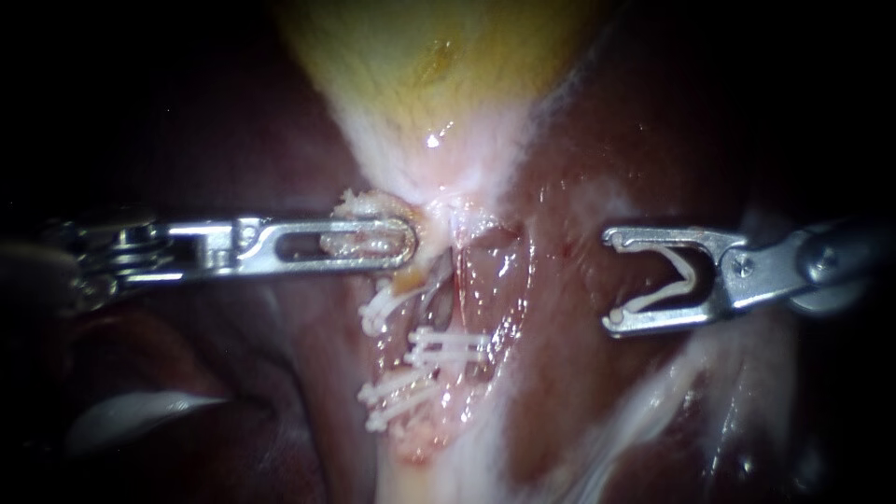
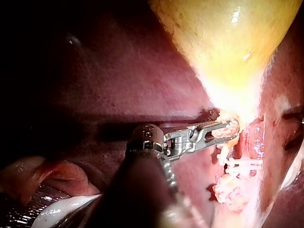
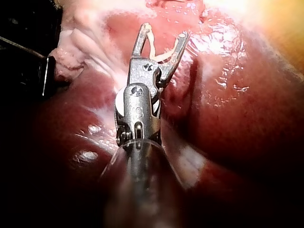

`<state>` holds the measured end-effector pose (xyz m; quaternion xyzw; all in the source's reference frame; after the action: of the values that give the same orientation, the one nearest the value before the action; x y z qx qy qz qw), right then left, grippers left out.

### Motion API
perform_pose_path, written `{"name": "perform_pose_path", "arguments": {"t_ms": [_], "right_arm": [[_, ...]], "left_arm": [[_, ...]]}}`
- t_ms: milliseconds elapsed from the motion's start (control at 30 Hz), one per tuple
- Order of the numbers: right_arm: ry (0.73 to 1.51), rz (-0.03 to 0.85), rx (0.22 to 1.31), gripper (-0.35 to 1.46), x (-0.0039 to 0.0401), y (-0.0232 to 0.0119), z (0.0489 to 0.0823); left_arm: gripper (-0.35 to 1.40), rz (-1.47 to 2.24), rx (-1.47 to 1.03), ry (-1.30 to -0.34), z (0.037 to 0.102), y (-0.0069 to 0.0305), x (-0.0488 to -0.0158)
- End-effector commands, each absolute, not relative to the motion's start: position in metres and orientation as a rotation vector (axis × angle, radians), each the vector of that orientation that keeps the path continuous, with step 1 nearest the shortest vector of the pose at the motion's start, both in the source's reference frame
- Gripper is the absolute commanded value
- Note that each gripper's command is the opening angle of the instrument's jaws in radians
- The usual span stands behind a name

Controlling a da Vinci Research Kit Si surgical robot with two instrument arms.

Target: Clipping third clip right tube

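Right instrument [image 1: 613,280]: jaws spread wide, cradling an unclosed white clip [image 1: 667,285] over the liver [image 1: 579,373], well apart from the tubes [image 1: 448,299], which carry set clips [image 1: 439,347]. Left instrument [image 1: 409,243]: jaws clenched on pale tissue [image 1: 362,201] just below the gallbladder [image 1: 420,56]

The gallbladder [image 1: 420,56] is yellow-green, fading to whitish-pink tissue [image 1: 359,201] at its near end. The liver [image 1: 607,140] is dark red-brown with glossy highlights. The left instrument [image 1: 409,245] and right instrument [image 1: 611,280] are silvery. The placed clips [image 1: 439,350] and the loaded clip [image 1: 667,285] are white.
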<state>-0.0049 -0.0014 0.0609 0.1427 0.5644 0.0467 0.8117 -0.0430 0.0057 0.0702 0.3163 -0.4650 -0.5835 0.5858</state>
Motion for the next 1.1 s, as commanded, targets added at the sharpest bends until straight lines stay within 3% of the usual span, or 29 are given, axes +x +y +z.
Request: {"name": "perform_pose_path", "arguments": {"t_ms": [33,600,867,1100], "right_arm": [[1.205,0.099,0.305,0.5,-0.0049,-0.0015,0.061],[1.205,0.098,0.304,0.5,-0.0047,-0.0017,0.0609],[1.205,0.096,0.298,0.5,-0.004,-0.0019,0.0608],[1.181,0.27,0.409,0.49,-0.0011,-0.0025,0.0616]], "left_arm": [[-0.33,-1.361,0.738,-1.084,0.0702,0.0057,-0.043],[-0.35,-1.392,0.729,-1.119,0.0642,0.0092,-0.0383],[-0.35,-1.393,0.727,-1.127,0.063,0.0093,-0.0379],[-0.35,-1.394,0.726,-1.127,0.063,0.0093,-0.0379]]}}
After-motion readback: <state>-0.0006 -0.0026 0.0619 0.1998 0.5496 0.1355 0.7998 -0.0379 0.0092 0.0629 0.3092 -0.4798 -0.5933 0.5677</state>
